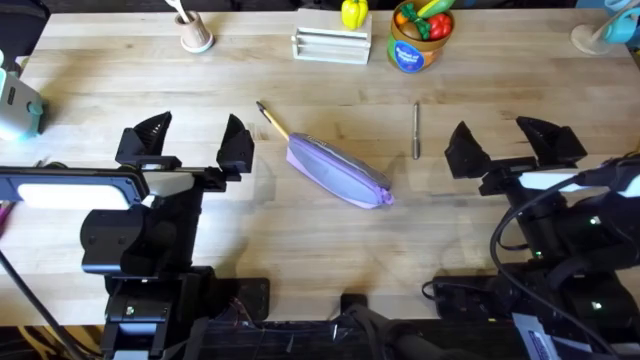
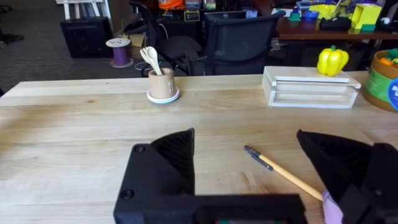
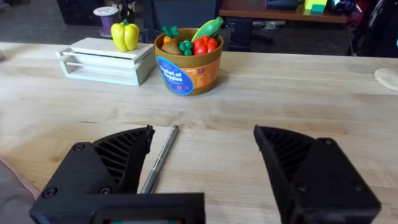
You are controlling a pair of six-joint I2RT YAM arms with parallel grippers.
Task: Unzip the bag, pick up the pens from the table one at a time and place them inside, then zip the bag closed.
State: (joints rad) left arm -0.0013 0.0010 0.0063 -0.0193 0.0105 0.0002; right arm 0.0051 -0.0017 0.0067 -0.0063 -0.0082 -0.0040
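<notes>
Bag [image 1: 339,170] zipped, mid-table btwn left gripper [image 1: 194,140] & right gripper [image 1: 506,141], both spread wide, holding nothing.

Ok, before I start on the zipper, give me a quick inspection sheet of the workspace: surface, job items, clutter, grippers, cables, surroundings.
Surface: light-wood table, no spills seen.
Job's things: purple bag lies diagonally at centre, zipper looks closed. Tan pen touches the bag's far-left end. Grey pen lies apart, to the bag's right.
Clutter: beige cup with white sticks, white rack with yellow pepper, tub of toy vegetables, all along the far edge.
Grippers: left gripper open, empty; right gripper open, empty.
Cables: black cables by the right arm's base.
Surroundings: office chairs behind the table.
</notes>
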